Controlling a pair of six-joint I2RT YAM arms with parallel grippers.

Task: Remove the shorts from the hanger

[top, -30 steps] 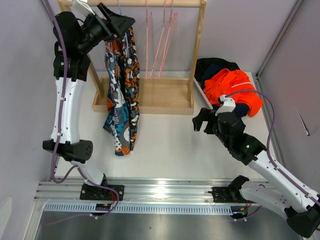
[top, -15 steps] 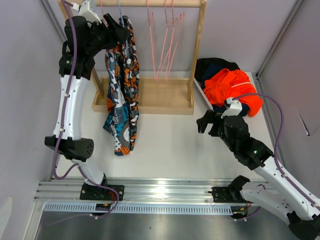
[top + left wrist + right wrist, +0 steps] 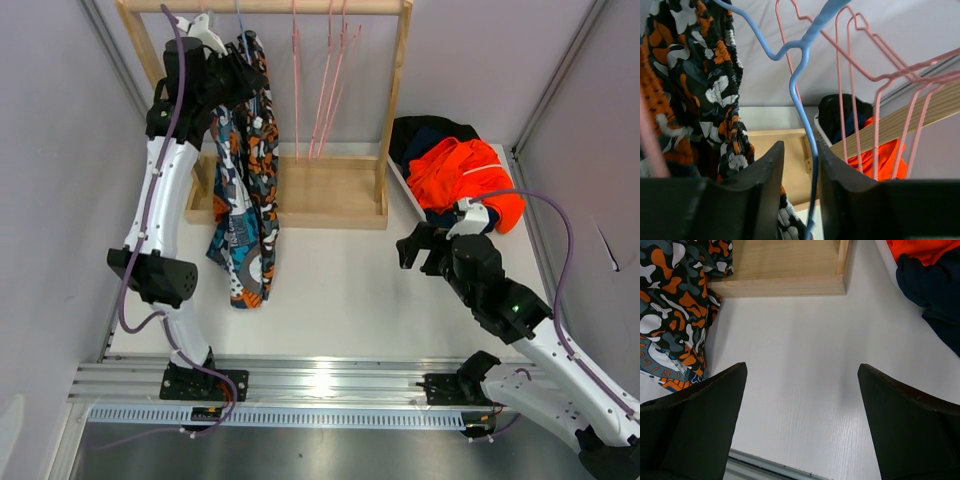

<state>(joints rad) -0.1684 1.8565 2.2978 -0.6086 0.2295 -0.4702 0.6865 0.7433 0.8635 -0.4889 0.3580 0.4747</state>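
My left jaws sit high at the rack point(image 3: 300, 195), narrowed but not pressed together, with the blue hanger point(image 3: 822, 19) wire running through the gap (nearer one side). The printed shorts point(image 3: 247, 190) hang just beside them. My right jaws are spread wide over the tabletop point(image 3: 805, 330), holding nothing. The orange shorts point(image 3: 462, 170) lie heaped on dark shorts point(image 3: 430, 130) at the right.

Left hand point(image 3: 248, 78) beside hanging shorts point(image 3: 245, 200)

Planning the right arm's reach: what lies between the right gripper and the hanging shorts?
Only bare white table, shown in the right wrist view between the right gripper and the shorts.
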